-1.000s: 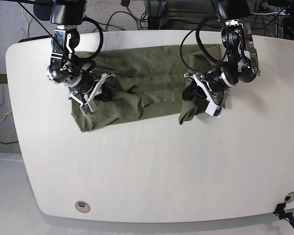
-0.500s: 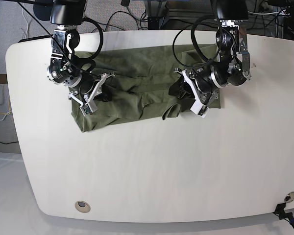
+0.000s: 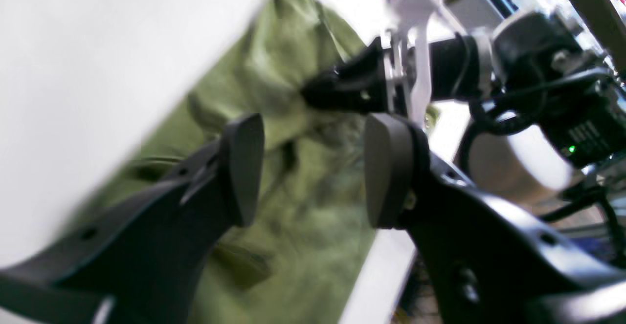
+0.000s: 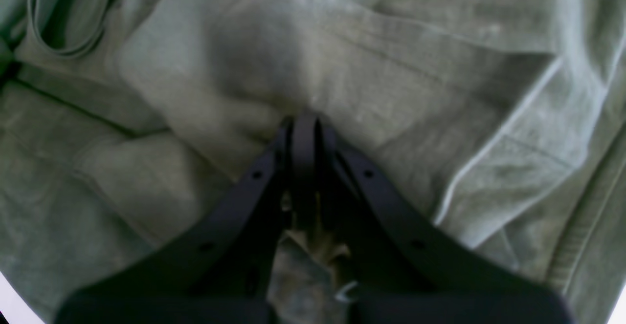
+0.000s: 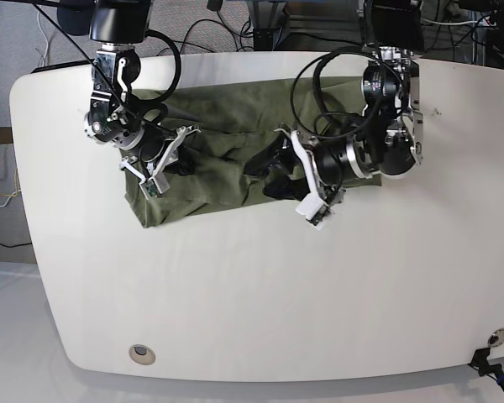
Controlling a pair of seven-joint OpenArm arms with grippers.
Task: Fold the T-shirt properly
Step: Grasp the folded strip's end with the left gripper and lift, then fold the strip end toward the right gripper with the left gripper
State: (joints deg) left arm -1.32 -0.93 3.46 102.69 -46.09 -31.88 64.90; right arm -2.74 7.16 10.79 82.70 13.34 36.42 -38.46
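White table (image 5: 260, 285): T-shirt (image 5: 218, 180) under left gripper (image 5: 265, 172).

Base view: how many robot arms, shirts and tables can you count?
Robot arms: 2, the left arm and the right arm
Shirts: 1, the green T-shirt
Tables: 1, the white table
Total: 4

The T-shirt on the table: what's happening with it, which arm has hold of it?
The olive T-shirt lies bunched and partly folded on the white table. The right gripper is shut on a pinch of cloth at one end of the shirt. The left gripper hangs over the middle of the shirt with its jaws apart and nothing between them, so only the right arm holds the fabric. The fold is not finished; the cloth is wrinkled and uneven.
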